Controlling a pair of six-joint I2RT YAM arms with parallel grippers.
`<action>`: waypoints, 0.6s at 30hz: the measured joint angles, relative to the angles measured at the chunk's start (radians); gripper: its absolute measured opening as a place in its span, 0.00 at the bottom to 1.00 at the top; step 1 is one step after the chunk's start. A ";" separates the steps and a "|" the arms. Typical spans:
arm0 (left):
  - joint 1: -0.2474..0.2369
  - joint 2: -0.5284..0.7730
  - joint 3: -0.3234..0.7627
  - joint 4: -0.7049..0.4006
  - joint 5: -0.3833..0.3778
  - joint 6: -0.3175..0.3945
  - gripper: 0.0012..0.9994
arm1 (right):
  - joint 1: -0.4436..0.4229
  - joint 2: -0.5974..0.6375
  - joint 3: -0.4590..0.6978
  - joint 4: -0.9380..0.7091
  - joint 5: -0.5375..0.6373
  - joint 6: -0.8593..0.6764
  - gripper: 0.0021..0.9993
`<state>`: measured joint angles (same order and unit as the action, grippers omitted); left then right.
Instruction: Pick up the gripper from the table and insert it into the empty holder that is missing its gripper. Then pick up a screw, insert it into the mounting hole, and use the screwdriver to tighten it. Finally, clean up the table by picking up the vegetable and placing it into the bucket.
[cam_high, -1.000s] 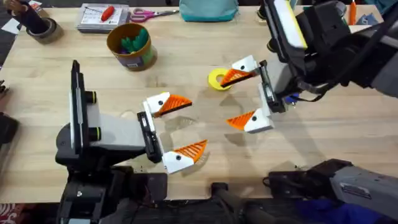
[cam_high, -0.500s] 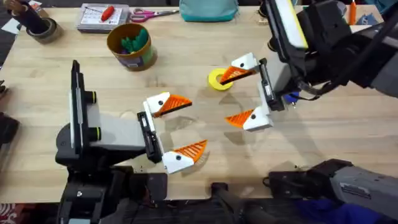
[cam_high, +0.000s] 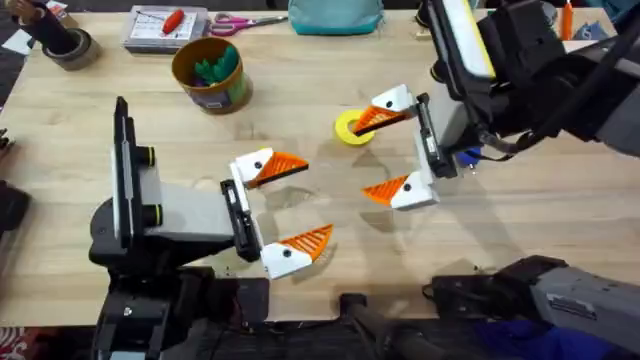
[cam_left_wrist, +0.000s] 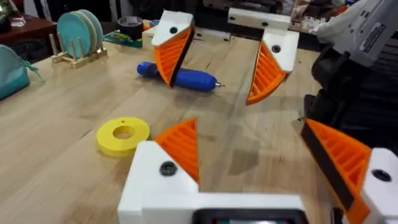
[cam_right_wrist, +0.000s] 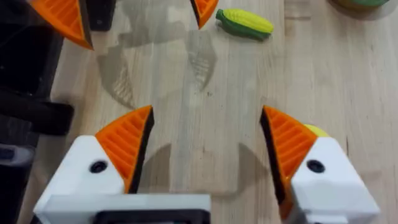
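Left gripper (cam_high: 285, 205): released, empty. Right gripper (cam_high: 393, 150): released, empty, disc (cam_high: 349, 128) at 9 o'clock. Bucket (cam_high: 209, 72) at table's (cam_high: 300, 100) 11 o'clock.

My right finger's white mount covers most of the yellow ring (cam_right_wrist: 316, 130); the bucket (cam_right_wrist: 360, 2) is cut to a sliver at the frame edge; the screwdriver (cam_high: 468, 158) peeks out blue beneath my right arm, perhaps half hidden; my left gripper (cam_left_wrist: 261, 168) is cropped at the bottom.
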<state>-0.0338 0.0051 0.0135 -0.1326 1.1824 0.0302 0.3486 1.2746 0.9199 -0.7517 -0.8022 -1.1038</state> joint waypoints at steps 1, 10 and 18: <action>0.000 0.000 0.000 0.000 0.000 0.000 0.99 | 0.000 0.000 0.000 0.000 0.000 0.000 1.00; 0.000 0.000 0.000 0.000 0.000 0.004 0.01 | 0.000 0.000 0.000 0.000 0.000 0.000 1.00; 0.000 0.000 0.000 0.000 0.000 0.005 0.01 | 0.000 0.000 0.000 0.000 0.000 0.000 1.00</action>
<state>-0.0338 0.0052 0.0135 -0.1322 1.1820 0.0349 0.3488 1.2743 0.9199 -0.7514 -0.8021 -1.1037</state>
